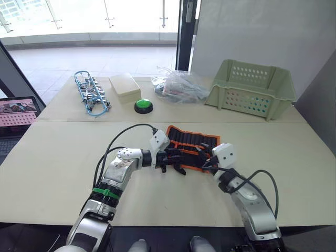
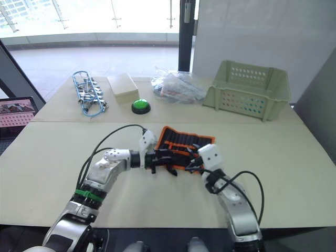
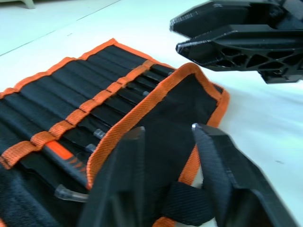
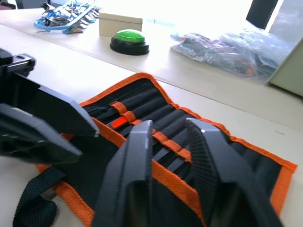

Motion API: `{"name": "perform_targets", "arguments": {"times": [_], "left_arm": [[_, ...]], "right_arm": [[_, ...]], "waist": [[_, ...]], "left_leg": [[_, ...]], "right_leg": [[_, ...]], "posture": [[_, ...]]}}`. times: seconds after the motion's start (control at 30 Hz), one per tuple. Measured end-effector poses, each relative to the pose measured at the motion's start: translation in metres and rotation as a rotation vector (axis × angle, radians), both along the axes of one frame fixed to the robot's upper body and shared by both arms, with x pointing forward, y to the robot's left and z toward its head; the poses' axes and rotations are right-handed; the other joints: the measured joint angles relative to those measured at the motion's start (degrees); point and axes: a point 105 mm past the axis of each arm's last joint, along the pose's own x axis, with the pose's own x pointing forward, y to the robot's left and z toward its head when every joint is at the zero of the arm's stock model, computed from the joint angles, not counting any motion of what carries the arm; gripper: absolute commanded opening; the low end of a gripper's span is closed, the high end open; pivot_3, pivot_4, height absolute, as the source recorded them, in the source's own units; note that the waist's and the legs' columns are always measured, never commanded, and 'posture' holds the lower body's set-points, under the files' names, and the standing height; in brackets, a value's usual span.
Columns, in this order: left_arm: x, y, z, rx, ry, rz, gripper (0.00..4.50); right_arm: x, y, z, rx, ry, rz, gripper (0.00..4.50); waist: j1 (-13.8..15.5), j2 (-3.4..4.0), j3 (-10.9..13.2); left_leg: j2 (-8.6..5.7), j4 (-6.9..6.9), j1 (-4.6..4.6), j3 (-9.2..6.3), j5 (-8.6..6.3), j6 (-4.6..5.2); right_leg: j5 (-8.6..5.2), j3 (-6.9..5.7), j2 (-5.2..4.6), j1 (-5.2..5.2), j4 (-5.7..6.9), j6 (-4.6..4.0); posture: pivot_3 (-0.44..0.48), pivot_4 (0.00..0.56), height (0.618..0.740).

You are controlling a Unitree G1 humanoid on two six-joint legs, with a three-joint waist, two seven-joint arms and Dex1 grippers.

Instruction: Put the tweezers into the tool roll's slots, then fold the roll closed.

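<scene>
The tool roll (image 1: 191, 140) lies unrolled on the near table, black with orange edging. Its near end flap (image 3: 175, 109) is folded over the inner face. Thin black tweezers (image 3: 97, 134) sit in the slots (image 3: 71, 94), under an orange band. My left gripper (image 3: 168, 130) is over the folded flap and the strap (image 3: 184, 203) at the roll's near-left part, fingers slightly apart and holding nothing. My right gripper (image 4: 168, 124) hovers at the near-right edge of the roll, fingers also a little apart and empty. The two grippers (image 1: 176, 167) (image 1: 203, 163) nearly face each other.
On the far table stand a green perforated basket (image 1: 252, 89) at the right, a clear plastic bag (image 1: 181, 86), a green button (image 1: 143, 106), a beige box (image 1: 125, 86) and a blue wire bundle (image 1: 90, 93). A screen (image 1: 18, 111) sits at the far left.
</scene>
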Motion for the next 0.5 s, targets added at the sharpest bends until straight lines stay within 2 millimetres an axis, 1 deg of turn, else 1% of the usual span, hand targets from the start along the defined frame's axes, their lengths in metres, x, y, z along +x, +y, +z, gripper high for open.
{"name": "perform_targets", "arguments": {"times": [0.03, 0.07, 0.17, 0.3, 0.4, 0.5], "left_arm": [[0.003, 0.0, -0.001, 0.008, -0.003, 0.011, 0.36], [0.005, 0.0, -0.002, 0.012, -0.004, 0.021, 0.05], [0.007, -0.004, -0.005, 0.027, -0.01, 0.025, 0.05], [0.005, -0.015, -0.016, 0.062, 0.01, 0.007, 0.05], [0.005, -0.016, -0.025, 0.109, 0.01, 0.014, 0.05], [0.008, -0.015, -0.027, 0.126, 0.003, 0.039, 0.05]], "right_arm": [[0.001, 0.001, -0.006, -0.003, 0.021, -0.007, 0.0], [0.002, 0.004, -0.012, -0.013, 0.044, -0.004, 0.0], [0.003, 0.007, -0.023, -0.028, 0.079, -0.006, 0.0], [0.006, 0.004, -0.04, -0.05, 0.14, -0.033, 0.0], [0.009, 0.002, -0.042, -0.054, 0.149, -0.047, 0.0], [0.01, -0.001, -0.045, -0.054, 0.165, -0.069, 0.0]], "waist": [[0.03, 0.0, 0.0], [0.06, 0.0, 0.0], [0.06, 0.0, 0.0], [-0.01, 0.0, 0.0], [-0.12, 0.0, 0.0], [-0.08, 0.0, -0.03]], "left_leg": [[0.0, 0.0, 0.0, 0.0, 0.0, 0.0], [-0.01, 0.0, -0.01, 0.0, 0.0, 0.0], [-0.02, 0.0, -0.02, 0.0, 0.0, 0.0], [-0.02, -0.01, -0.01, 0.0, 0.0, 0.0], [0.0, -0.04, 0.04, 0.0, 0.0, 0.0], [0.0, -0.04, 0.2, 0.0, 0.0, 0.0]], "right_leg": [[0.0, 0.0, 0.0, 0.0, -0.01, 0.0], [0.0, 0.0, -0.01, 0.0, -0.02, 0.0], [0.0, 0.0, -0.02, 0.0, -0.03, 0.0], [0.0, 0.0, -0.01, 0.0, -0.02, 0.0], [0.0, 0.0, 0.01, 0.02, -0.02, 0.0], [0.0, 0.0, 0.0, 0.17, -0.03, 0.0]], "posture": [[0.0, 0.15, 0.74], [0.0, 0.15, 0.74], [0.0, 0.15, 0.74], [0.0, 0.15, 0.74], [0.0, 0.15, 0.74], [0.0, 0.15, 0.74]]}}
